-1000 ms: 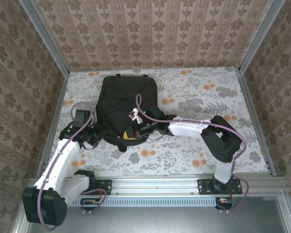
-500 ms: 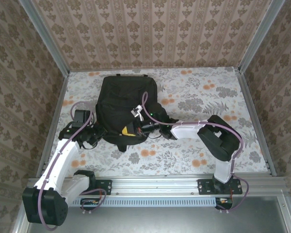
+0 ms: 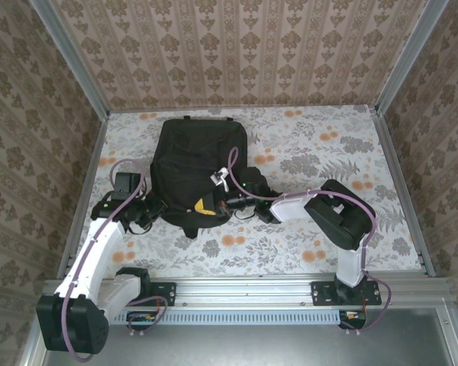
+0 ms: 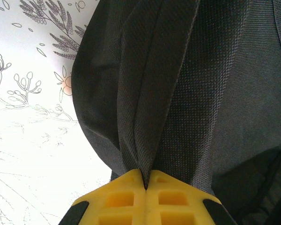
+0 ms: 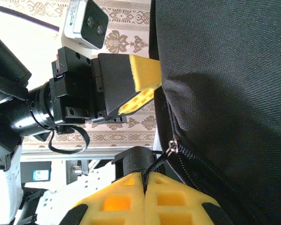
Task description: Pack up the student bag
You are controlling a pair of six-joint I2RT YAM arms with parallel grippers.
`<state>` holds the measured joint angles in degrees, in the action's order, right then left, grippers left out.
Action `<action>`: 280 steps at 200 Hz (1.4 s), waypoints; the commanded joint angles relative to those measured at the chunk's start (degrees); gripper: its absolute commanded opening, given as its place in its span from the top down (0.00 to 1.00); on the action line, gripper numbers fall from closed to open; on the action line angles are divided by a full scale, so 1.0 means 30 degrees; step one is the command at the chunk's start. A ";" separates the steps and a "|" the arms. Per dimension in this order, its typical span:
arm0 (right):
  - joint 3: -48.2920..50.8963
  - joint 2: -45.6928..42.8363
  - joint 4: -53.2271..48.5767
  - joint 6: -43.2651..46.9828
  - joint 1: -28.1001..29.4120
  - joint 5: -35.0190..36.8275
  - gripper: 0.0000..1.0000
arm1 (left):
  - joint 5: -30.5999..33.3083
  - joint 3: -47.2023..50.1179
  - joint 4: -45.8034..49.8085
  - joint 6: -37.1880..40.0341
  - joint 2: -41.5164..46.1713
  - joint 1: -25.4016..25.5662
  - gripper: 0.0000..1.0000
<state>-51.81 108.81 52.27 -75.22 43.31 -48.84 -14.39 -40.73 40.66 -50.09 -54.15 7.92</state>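
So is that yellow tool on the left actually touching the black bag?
Touching. The left wrist view shows the left tool shut on a fold of the bag, with the black fabric pinched between its yellow fingers.

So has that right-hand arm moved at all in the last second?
Yes. Its black elbow has swung left, toward the student bag, judged against the orange flowers printed on the table just below it.

one student bag [image 3: 191, 156], two arms [image 3: 99, 248], two grippers, left gripper [image 4: 145, 183] and right gripper [image 5: 144, 180], one flowered table [image 3: 328, 145]
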 commanded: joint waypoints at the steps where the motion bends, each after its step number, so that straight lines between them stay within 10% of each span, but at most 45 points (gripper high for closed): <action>1: 0.0414 -0.1311 0.2538 -0.0085 -0.0601 -0.0215 1.00 | 0.0967 -0.0010 0.1097 0.0714 -0.0030 -0.0501 1.00; 227: 0.0483 -0.5571 -1.1246 0.9255 -0.2342 -0.1151 1.00 | 0.2468 -0.1736 0.1798 0.2782 -0.1217 -0.0582 1.00; 280: -0.0040 -0.7239 -1.6281 1.2842 -0.1684 -0.0823 1.00 | 0.5468 -0.4316 0.1927 0.3893 -0.4069 0.1801 0.96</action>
<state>-49.93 91.92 12.64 -44.49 37.56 -49.67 -8.84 -49.36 46.81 -42.15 -63.44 10.22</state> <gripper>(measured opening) 0.059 0.047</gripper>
